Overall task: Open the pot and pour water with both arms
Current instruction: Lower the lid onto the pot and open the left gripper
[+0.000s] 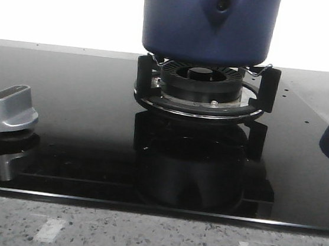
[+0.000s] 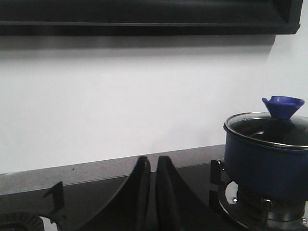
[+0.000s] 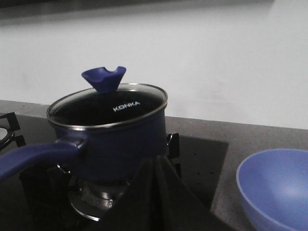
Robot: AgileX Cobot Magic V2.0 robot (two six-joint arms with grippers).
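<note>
On the burner ahead of both clenched, empty jaws, we see the pot [image 3: 113, 139] with lid [image 3: 108, 103] on, its handle [image 3: 33, 159] pointing toward us.

Each hand [image 2: 150, 197] has two matte black fingers [image 3: 144, 192] with curved, tapering outer edges.
</note>
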